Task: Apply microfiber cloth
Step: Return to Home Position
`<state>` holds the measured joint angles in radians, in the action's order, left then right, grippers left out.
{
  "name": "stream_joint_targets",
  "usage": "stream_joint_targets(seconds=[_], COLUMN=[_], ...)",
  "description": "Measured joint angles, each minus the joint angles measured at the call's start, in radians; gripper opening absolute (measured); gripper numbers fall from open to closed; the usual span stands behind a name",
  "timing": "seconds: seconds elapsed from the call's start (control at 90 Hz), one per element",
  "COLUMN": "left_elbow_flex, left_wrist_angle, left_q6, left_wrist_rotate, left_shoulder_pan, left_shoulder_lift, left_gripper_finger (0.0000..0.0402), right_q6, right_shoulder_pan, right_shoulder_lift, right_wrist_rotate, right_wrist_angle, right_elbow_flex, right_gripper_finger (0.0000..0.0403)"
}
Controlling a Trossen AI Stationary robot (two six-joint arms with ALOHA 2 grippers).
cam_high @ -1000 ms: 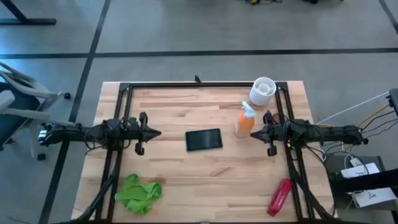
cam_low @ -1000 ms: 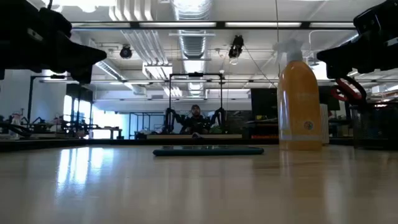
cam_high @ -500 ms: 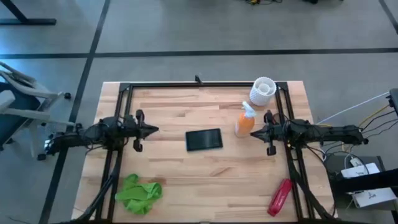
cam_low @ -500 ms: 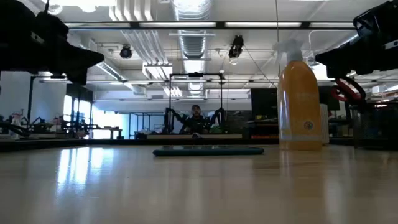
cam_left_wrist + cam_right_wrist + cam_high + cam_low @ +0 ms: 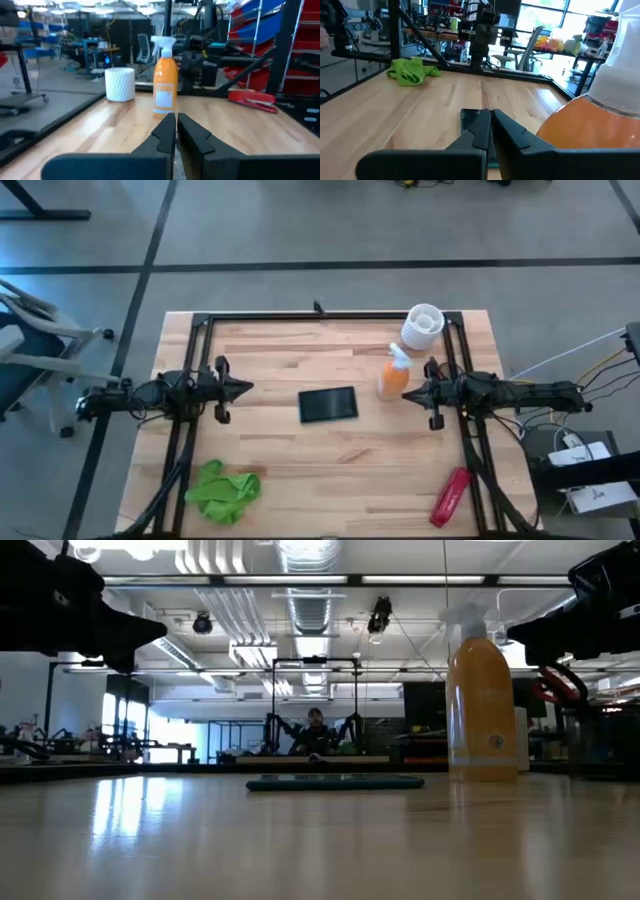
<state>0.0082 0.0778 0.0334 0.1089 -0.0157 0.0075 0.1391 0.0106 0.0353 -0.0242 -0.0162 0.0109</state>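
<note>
Both jaws are pressed together with nothing in them, so you're not carrying anything right now. The green cloth [image 5: 222,488] is lying bunched up on the table [image 5: 300,460], in the corner at the lower left of the high view. It's well apart from both grippers, and your right wrist camera picks it up across the wood too. Your left gripper [image 5: 243,388] hangs over the left part of the table, closest to the cloth but nowhere near touching it. The tablet [image 5: 328,404] sits flat in the middle, between the two grippers, with nothing on top of it. Your right gripper [image 5: 407,393] hangs on the right, just beside the orange spray bottle [image 5: 393,378], which stands upright. Further out there's a white cup [image 5: 422,326] and a red thing [image 5: 450,496] that looks like a stapler. My read is the wiping part is done: cloth put down, both arms off the tablet. All that's left is parking the arms. Can't tell from here how clean the tablet actually is.
</note>
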Motion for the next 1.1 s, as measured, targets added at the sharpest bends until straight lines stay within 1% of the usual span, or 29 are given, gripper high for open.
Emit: stream_joint_targets(seconds=[0.1,1.1], left_elbow_flex=[0.0,0.0], left_wrist_angle=[0.001,0.003], left_q6=[0.001,0.002], left_wrist_rotate=[-0.028,-0.03], left_shoulder_pan=[0.0,0.0], left_shoulder_lift=[0.001,0.161], left_gripper_finger=[0.0,0.0], right_q6=[-0.006,-0.006], right_shoulder_pan=[0.0,0.0], right_shoulder_lift=[0.0,0.0], right_wrist_rotate=[-0.002,-0.002], right_wrist_angle=[0.001,0.002], right_elbow_flex=[0.0,0.0], right_gripper_finger=[0.0,0.0])
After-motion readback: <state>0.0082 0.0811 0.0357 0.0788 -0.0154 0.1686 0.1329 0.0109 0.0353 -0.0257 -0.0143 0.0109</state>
